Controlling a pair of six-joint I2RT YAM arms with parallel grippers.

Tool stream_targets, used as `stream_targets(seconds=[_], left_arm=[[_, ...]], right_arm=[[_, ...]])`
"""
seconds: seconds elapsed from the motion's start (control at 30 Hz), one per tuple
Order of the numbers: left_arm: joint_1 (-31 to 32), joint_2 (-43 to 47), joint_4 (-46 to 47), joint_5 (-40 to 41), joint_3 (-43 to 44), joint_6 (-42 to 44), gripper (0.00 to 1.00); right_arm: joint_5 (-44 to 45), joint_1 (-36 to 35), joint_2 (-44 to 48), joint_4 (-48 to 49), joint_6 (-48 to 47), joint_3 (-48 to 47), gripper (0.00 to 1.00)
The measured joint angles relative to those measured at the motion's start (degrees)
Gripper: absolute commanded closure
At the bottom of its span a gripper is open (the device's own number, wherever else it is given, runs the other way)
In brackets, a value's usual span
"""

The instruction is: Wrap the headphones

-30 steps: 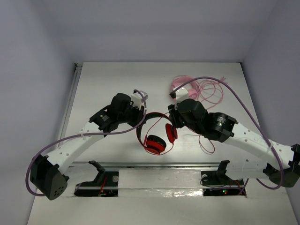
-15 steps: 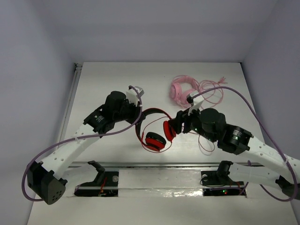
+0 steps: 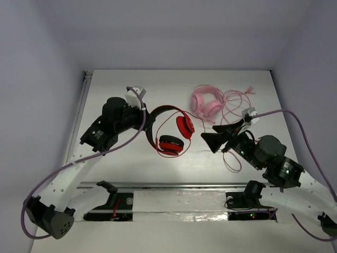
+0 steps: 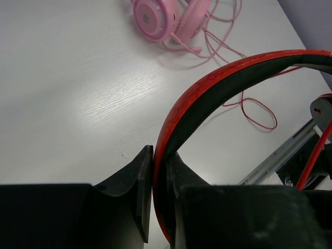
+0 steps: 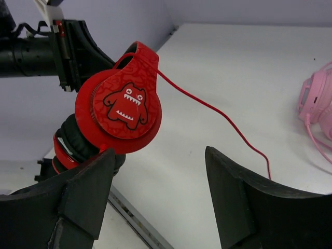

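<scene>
Left of centre, headphones [image 3: 184, 126] are clenched by the headband in left gripper [image 4: 158, 167], its tips hidden from above. Right gripper [image 5: 160, 155] gapes empty beside the cups, covering part of the cable [image 5: 218, 116]; pink headphones [image 3: 206, 103] at the back just right of centre, open table [image 3: 113, 87] far left.

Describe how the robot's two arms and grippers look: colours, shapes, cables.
The left arm and right arm have white links and black joint housings. A purple cable loops along each. The left gripper and right gripper have black wedge-shaped jaws.
</scene>
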State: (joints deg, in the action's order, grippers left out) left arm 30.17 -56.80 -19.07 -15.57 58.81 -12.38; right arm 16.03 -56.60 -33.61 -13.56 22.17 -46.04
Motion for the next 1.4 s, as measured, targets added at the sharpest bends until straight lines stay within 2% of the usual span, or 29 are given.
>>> stream_targets(seconds=[0.1, 0.33, 0.53, 0.63, 0.7, 0.73, 0.8, 0.83, 0.87, 0.93, 1.07, 1.1, 1.13, 1.17, 1.2, 1.27, 1.4], left_arm=[[-2.38, 1.38, -0.02, 0.04, 0.11, -1.46, 1.0], [-6.34, 1.97, -0.55, 0.07, 3.15, -3.39, 1.0], [-6.58, 2.58, -1.14, -1.03, 4.02, -3.96, 1.0], [-6.67, 2.97, -1.38, -1.66, 4.02, -4.35, 1.0], [-6.67, 3.1, -1.33, -2.03, 4.02, -4.66, 1.0], [-6.67, 3.17, -1.31, -2.12, 4.02, -4.74, 1.0], [-6.67, 3.19, -1.33, -1.84, 4.02, -4.98, 1.0], [-6.67, 3.19, -1.33, -1.57, 4.02, -5.16, 1.0], [-6.67, 3.19, -1.31, -1.25, 4.02, -5.44, 1.0], [-6.67, 3.19, -1.22, -0.17, 4.02, -6.12, 1.0], [-6.67, 2.97, 0.24, 1.73, 3.93, -7.65, 1.0], [-6.67, 2.78, 0.68, 2.14, 3.89, -8.07, 1.0], [-6.67, 2.51, 1.09, 2.49, 3.87, -8.48, 1.0], [-6.67, 2.23, 1.57, 2.8, 3.76, -8.85, 1.0], [-6.67, 1.88, 2.16, 3.21, 3.52, -9.25, 1.0], [-6.67, 1.31, 3.39, 4.07, 2.86, -10.01, 1.0], [-6.67, 0.33, 4.79, 5.7, 0.72, -11.65, 1.0]], right_arm=[[0.0, 0.0, 0.13, 2.03, 0.37, 0.09, 0.24], [0.15, 1.11, -6.91, 7.15, 1.53, 5.79, 0.21], [-2.01, 11.13, -14.27, 12.68, 2.95, 12.02, 0.21], [-5.79, 16.68, -17.88, 15.63, 3.32, 13.33, 0.21], [-7.93, 17.81, -20.11, 18.34, 3.32, 13.33, 0.25], [-9.31, 17.86, -20.92, 19.63, 3.32, 13.33, 0.28], [-12.57, 17.86, -21.57, 21.62, 3.26, 13.33, 0.41], [-14.4, 17.86, -21.09, 22.08, 3.58, 13.33, 0.52], [-15.76, 17.84, -20.06, 22.16, 3.76, 13.4, 0.8], [-18.91, 17.84, -15.89, 23.23, 5.29, 14.08, 0.99], [-25.22, 17.75, -6.95, 27.34, 10.51, 15.28, 1.0], [-26.38, 17.51, -5.92, 28.87, 11.5, 15.28, 0.96], [-27.41, 17.03, -5.42, 30.18, 12.48, 15.19, 0.87], [-28.17, 16.33, -5.38, 31.06, 13.35, 15.06, 0.68], [-28.92, 15.54, -5.73, 31.78, 13.99, 14.97, 0.61], [-30.12, 14.49, -6.49, 32.72, 15.19, 14.97, 0.54], [-31.85, 12.68, -9.38, 34.36, 16.37, 14.91, 0.53]])
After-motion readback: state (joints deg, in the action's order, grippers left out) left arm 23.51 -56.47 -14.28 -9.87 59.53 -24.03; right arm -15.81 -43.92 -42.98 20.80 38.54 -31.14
